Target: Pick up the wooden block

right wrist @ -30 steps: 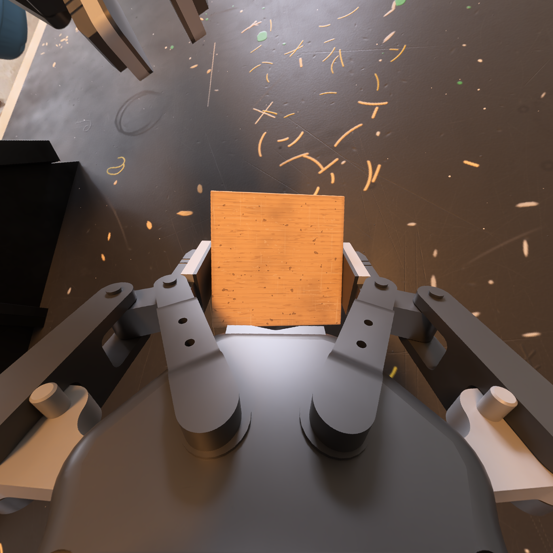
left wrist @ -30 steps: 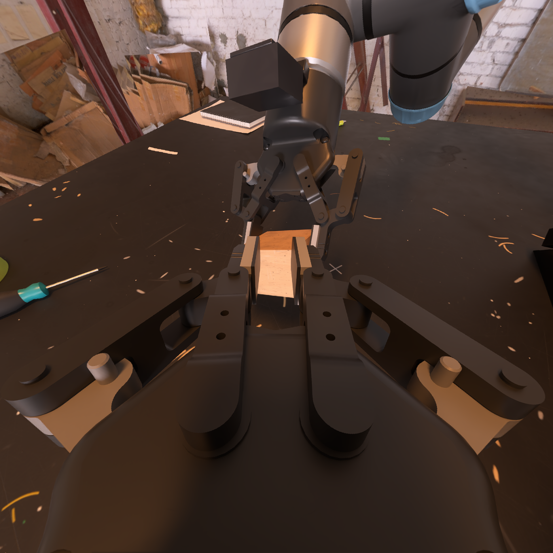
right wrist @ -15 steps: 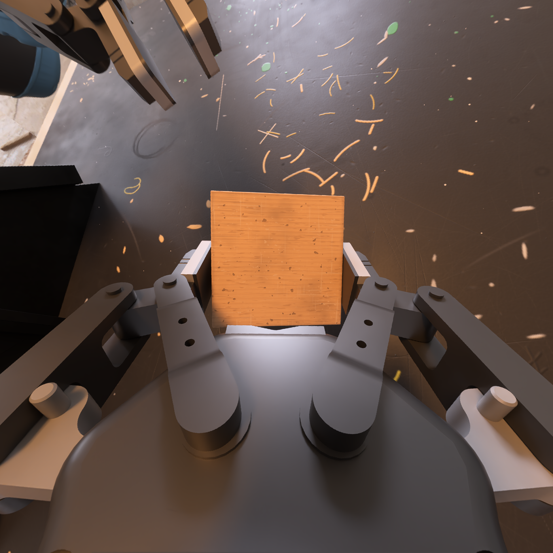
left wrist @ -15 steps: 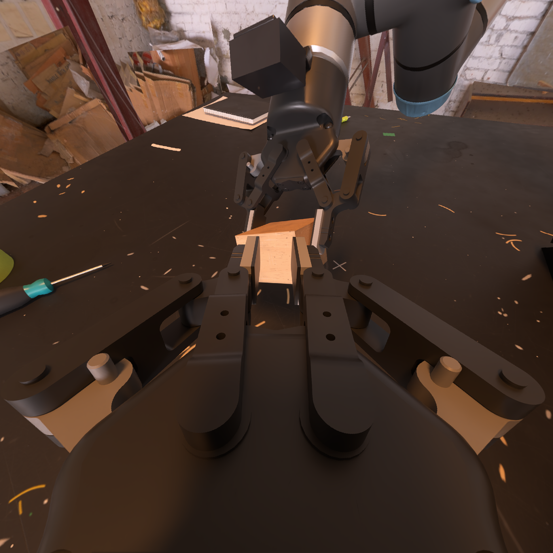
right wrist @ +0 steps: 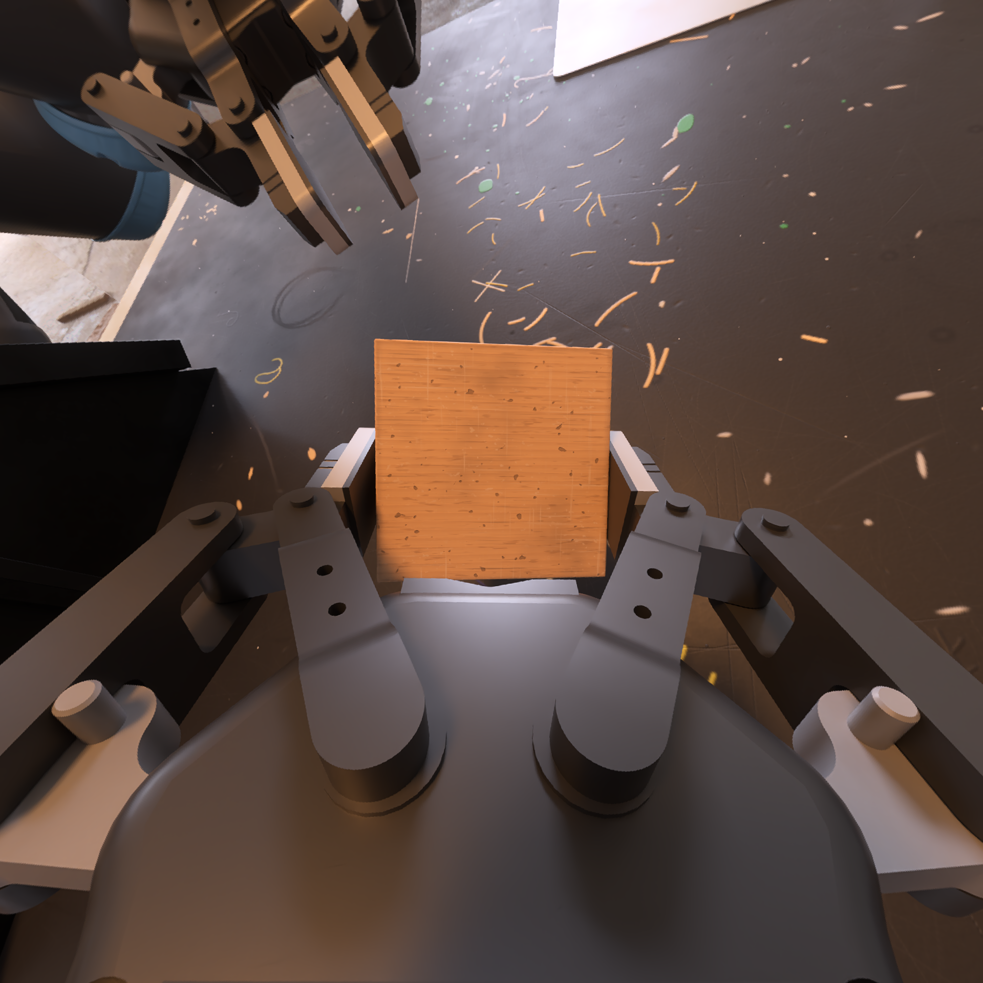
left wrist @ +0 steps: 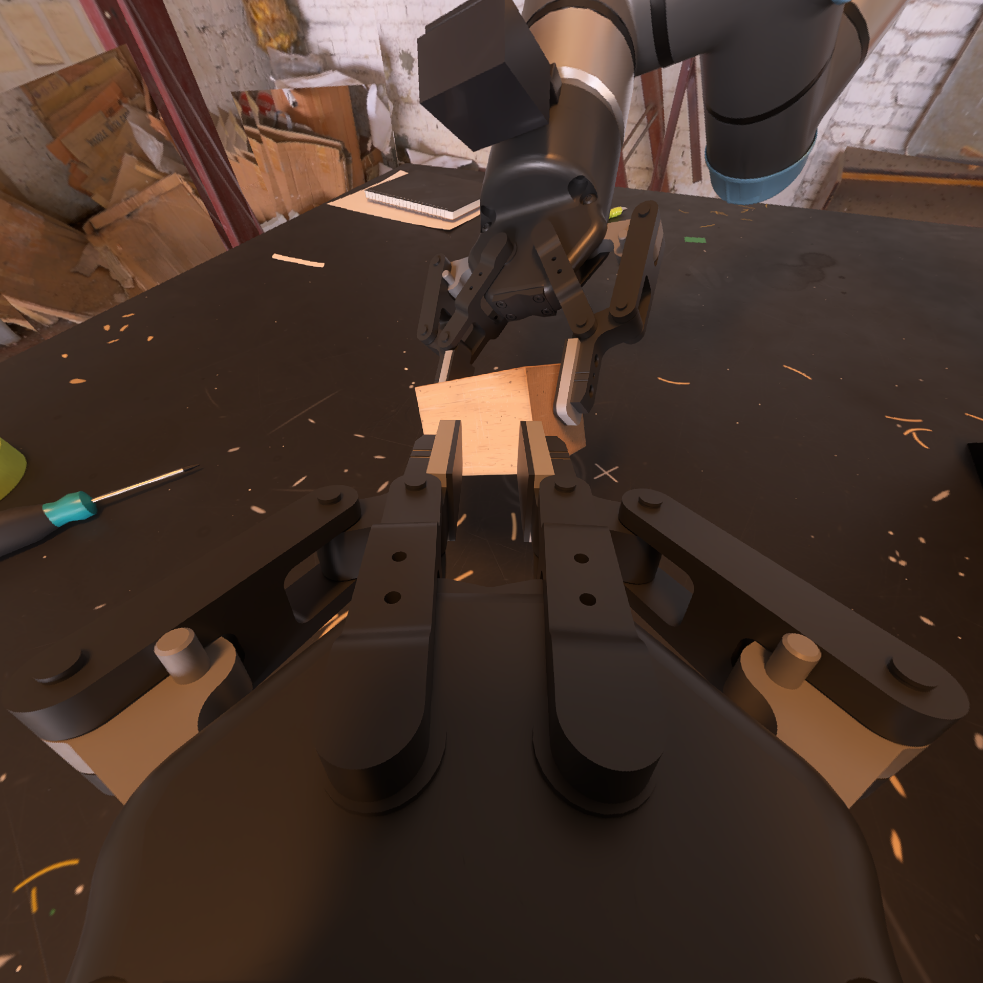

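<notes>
The wooden block (right wrist: 492, 460) is a light orange-brown cube held between the pads of my right gripper (right wrist: 492, 468), which is shut on its two side faces. The block hangs clear above the dark table (right wrist: 798, 319). In the left wrist view the block (left wrist: 478, 415) shows just beyond my left gripper (left wrist: 488, 452), with the right gripper (left wrist: 508, 391) holding it from above. My left gripper's fingers stand a little apart with nothing between them. It also shows in the right wrist view (right wrist: 367, 218), at the upper left, apart from the block.
A teal-handled screwdriver (left wrist: 64, 513) and a yellow-green object (left wrist: 8, 465) lie at the left. A spiral notebook (left wrist: 425, 199) lies at the far edge. A black box (right wrist: 80, 452) stands left of the block, a white sheet (right wrist: 638, 32) beyond it. Wood shavings litter the table.
My right gripper has risen with the block, so the table looks farther below. The block now sits higher than and beyond my left fingers, which have come further into the right wrist view.
</notes>
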Tool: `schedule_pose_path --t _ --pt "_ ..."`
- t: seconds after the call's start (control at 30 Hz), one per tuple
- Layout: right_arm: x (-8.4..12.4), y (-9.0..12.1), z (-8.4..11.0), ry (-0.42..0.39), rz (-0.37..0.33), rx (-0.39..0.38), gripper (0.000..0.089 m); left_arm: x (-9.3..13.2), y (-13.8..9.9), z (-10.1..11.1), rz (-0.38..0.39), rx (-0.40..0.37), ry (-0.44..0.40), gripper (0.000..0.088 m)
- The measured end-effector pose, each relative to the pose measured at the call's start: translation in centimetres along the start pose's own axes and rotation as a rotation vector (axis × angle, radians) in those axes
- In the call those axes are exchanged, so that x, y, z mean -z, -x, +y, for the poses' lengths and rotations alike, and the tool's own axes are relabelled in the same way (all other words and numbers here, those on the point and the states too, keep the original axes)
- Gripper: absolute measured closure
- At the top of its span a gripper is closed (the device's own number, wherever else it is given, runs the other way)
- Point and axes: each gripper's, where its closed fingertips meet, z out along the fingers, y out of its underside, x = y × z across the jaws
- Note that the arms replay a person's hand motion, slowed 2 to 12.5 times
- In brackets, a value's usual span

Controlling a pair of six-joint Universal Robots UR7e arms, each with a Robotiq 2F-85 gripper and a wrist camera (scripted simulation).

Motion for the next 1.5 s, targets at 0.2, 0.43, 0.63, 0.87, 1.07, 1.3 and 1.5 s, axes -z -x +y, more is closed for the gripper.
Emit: schedule_pose_path --t 0.2,0.43,0.63,0.87,1.07,1.3,1.5 --pt "0.3 0.3 -0.5 -0.035 -0.017 0.001 0.0224 0.0 0.0 -0.2 0.0 0.011 -0.01 0.0688" --pt "0.4 0.4 -0.8 -0.05 -0.022 0.001 0.0224 -0.1 -0.1 -0.4 0.001 0.014 -0.016 0.0689" --pt "0.5 0.4 -0.8 -0.055 -0.025 0.004 0.0224 -0.1 -0.1 -0.3 -0.002 0.012 -0.012 0.069" --pt "0.5 0.6 -1.1 -0.063 -0.032 0.01 0.0224 -0.1 -0.1 -0.3 -0.003 0.014 -0.014 0.0691" --pt "0.6 0.7 -1.1 -0.064 -0.033 0.014 0.0224 -0.1 -0.1 -0.4 -0.005 0.014 -0.016 0.0691" --pt "0.6 0.8 -1.2 -0.068 -0.037 0.018 0.0224 -0.1 -0.1 -0.4 -0.006 0.013 -0.015 0.0689" --pt "0.6 0.9 -1.3 -0.074 -0.042 0.023 0.0224 -0.1 -0.1 -0.3 -0.007 0.014 -0.013 0.0688"
